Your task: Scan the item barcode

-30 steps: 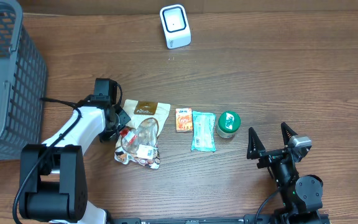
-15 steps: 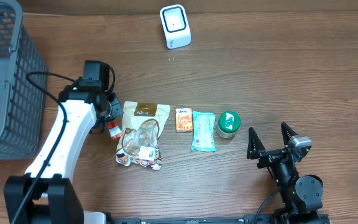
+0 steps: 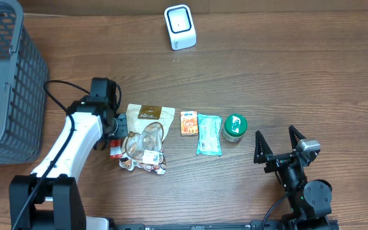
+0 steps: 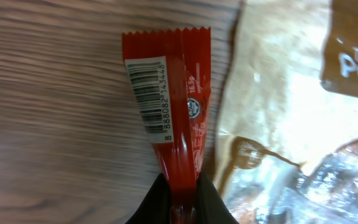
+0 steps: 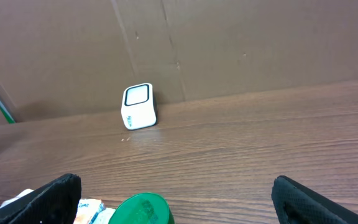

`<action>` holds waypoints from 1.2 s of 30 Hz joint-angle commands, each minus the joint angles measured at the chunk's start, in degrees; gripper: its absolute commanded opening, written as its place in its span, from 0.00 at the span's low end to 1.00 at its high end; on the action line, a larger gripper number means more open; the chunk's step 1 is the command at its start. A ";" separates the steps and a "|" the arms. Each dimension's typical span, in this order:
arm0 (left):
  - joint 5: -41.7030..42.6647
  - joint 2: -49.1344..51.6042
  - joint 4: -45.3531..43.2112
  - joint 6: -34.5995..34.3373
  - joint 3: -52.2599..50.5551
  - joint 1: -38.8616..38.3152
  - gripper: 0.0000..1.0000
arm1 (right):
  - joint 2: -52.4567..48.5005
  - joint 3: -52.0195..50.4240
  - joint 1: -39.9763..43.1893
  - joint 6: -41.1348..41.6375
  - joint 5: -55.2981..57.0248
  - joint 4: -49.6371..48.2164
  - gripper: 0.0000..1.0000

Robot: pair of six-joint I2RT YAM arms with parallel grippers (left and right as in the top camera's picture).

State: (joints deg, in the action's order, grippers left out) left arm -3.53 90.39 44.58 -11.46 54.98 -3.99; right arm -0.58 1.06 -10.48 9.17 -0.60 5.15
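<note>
The brown wooden table [image 3: 299,76] is carrying everything, and I am placing it all against the white scanner [image 3: 179,27] at its far edge. Far left of the scanner, a grey basket [image 3: 5,83] is sitting. Left of the scanner and well nearer me, my left gripper [image 4: 180,202] is pinching one end of a red packet [image 4: 173,106], jaws together on the foil. The packet's barcode [image 4: 151,93] is facing my wrist camera. It is held up off the table just beside a big brown snack bag [image 3: 147,137]; whether they are touching I cannot tell. Below the scanner, an orange box [image 3: 188,122], a teal packet [image 3: 209,134] and a green jar [image 3: 234,127] are waiting. Far right of the scanner, my right gripper [image 3: 278,144] is resting with its jaws wide apart, holding nothing.

I am judging this grip thin. With only one end held, the packet may be slipping or swinging on the way over. Floppy foil could be turning the bars away from the scanner's window or creasing across them. Lifting this close might also be dragging the snack bag.
</note>
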 commanded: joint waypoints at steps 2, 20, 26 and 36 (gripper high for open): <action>9.97 0.35 -1.95 2.99 -2.34 0.22 0.07 | 0.42 -0.61 0.26 -0.20 0.52 -0.31 1.00; 21.49 0.35 -3.45 3.82 -2.34 -0.83 0.05 | 0.42 -0.61 0.26 -0.20 0.52 -0.31 1.00; 21.38 0.35 -4.17 4.87 -2.34 -3.85 0.05 | 0.42 -0.61 0.26 -0.20 0.52 -0.31 1.00; 21.62 0.35 -6.29 -2.47 -1.97 -8.79 0.04 | 0.42 -0.61 0.26 -0.20 0.52 -0.31 1.00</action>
State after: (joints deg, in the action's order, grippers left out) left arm 17.06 90.39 38.63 -9.72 53.17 -12.14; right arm -0.58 1.06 -10.48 9.17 -0.60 5.17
